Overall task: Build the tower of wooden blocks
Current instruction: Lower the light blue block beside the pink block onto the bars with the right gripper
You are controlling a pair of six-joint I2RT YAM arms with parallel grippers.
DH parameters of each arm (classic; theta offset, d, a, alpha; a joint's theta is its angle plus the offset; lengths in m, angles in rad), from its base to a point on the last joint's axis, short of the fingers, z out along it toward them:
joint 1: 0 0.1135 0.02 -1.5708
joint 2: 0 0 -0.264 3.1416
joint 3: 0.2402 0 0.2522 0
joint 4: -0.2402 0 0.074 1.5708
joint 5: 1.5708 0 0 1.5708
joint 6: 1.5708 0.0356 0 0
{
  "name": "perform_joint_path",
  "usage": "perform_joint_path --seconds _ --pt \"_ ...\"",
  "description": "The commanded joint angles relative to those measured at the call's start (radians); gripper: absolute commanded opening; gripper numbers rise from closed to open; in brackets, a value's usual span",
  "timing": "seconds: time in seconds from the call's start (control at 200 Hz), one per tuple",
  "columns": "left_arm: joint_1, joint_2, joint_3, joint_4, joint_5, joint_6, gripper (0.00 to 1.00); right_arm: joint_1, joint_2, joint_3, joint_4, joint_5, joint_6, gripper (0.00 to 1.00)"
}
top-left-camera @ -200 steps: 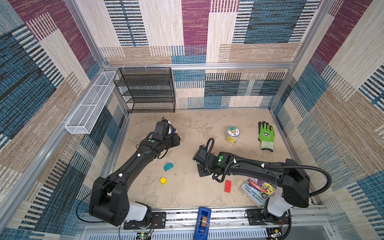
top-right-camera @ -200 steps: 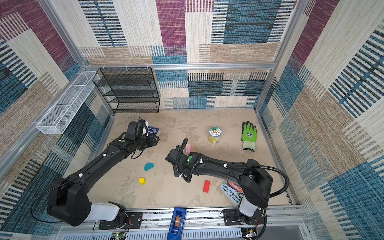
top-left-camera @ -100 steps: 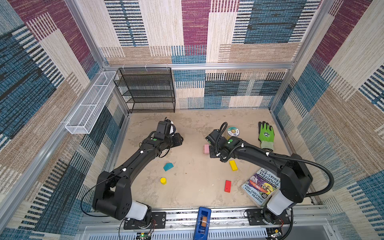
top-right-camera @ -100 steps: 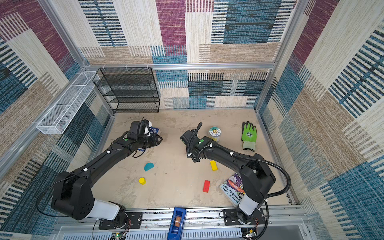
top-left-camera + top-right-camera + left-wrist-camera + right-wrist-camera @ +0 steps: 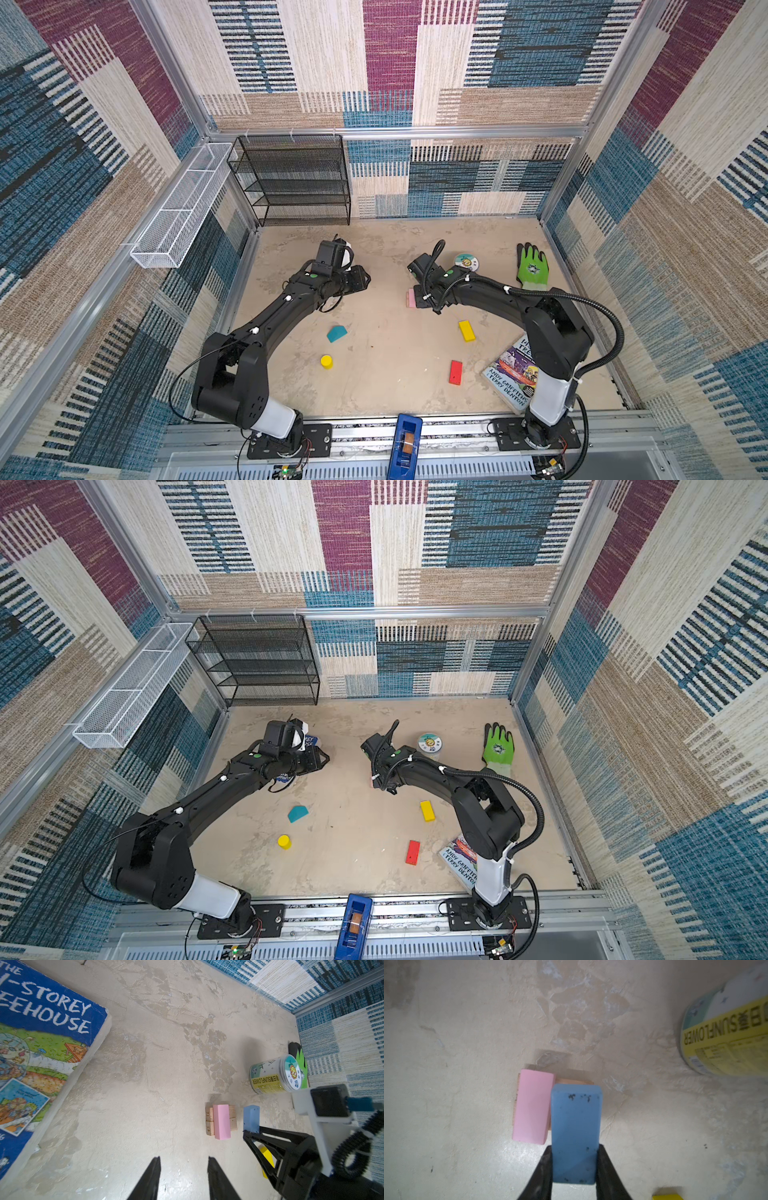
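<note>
BLOCK TOWER UNDER WAY: A light blue block (image 5: pixel 576 1126) is gripped at one end by the jaws of the right arm (image 5: pixel 490 291). It is held just beside a pink block (image 5: pixel 532 1107) that is laid across two plain wood slabs (image 5: pixel 209 1121) on the bench (image 5: pixel 390 386). Whether the blue piece touches the slabs cannot be told. In both top views the blue block is hidden beneath the arm's wrist, and only an edge of the pink one is seen. The slabs are largely covered in the right wrist view.

The jaws of the left arm (image 5: pixel 291 303) are held open with nothing between them, apart from the stack. A blue paperback (image 5: pixel 41 1028) is cut off by the frame in the left wrist view and is mostly hidden under the left arm from above.

Loose on the bench are seen a yellow block (image 5: pixel 466 331), a red block (image 5: pixel 455 372), a teal house-shaped piece (image 5: pixel 336 333) and a yellow cylinder (image 5: pixel 326 361). A second paperback (image 5: pixel 509 380) is partly covered by the right arm's base. A sunflower-labelled jar (image 5: pixel 466 262) stands near the stack, and a green glove (image 5: pixel 532 266) is half hidden behind it in the left wrist view.
</note>
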Motion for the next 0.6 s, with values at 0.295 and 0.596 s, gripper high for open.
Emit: perform_joint_path --seconds 0.295,0.596 --pt "0.002 0.028 0.026 0.005 0.017 0.026 0.42 -0.02 0.061 0.034 0.038 -0.042 -0.014 0.0" --pt "0.002 0.04 0.032 -0.002 0.016 0.025 0.42 -0.02 0.065 0.033 0.015 -0.05 -0.006 0.01"
